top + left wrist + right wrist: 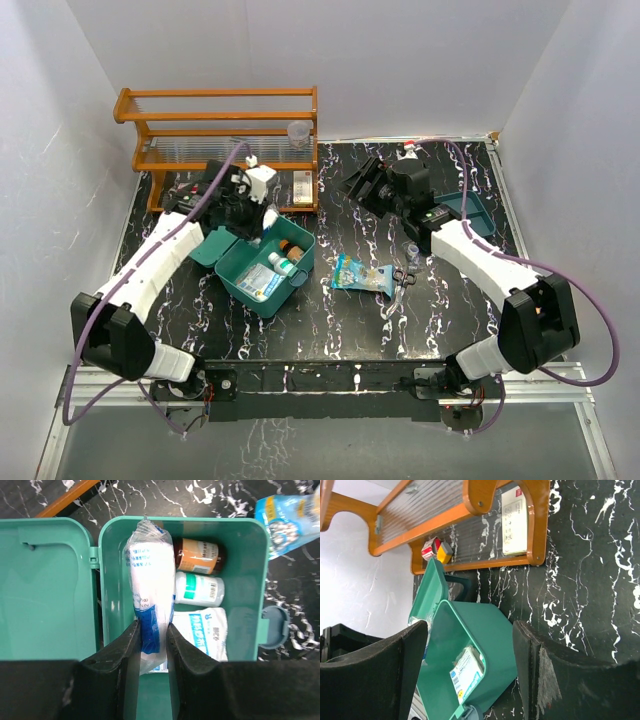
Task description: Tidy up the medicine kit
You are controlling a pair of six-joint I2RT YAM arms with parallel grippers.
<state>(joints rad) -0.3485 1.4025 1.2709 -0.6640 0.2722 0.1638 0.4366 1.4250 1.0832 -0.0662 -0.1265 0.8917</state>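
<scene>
Teal-green rectangular plastic medicine kit point(257, 580), lid open, left of centre: packing partly done.
Blue foil packet point(362, 273) and scissors point(400, 280) await you outside; your left gripper point(152, 630) clamps a plastic-wrapped white gauze roll point(150, 580) above the kit; your right gripper point(470, 627) gapes empty.

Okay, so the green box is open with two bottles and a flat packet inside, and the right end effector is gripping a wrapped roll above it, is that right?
No, the left end effector grips the wrapped roll, as the left wrist view shows. The rest holds: the green box is open with two bottles and a flat packet inside.
</scene>
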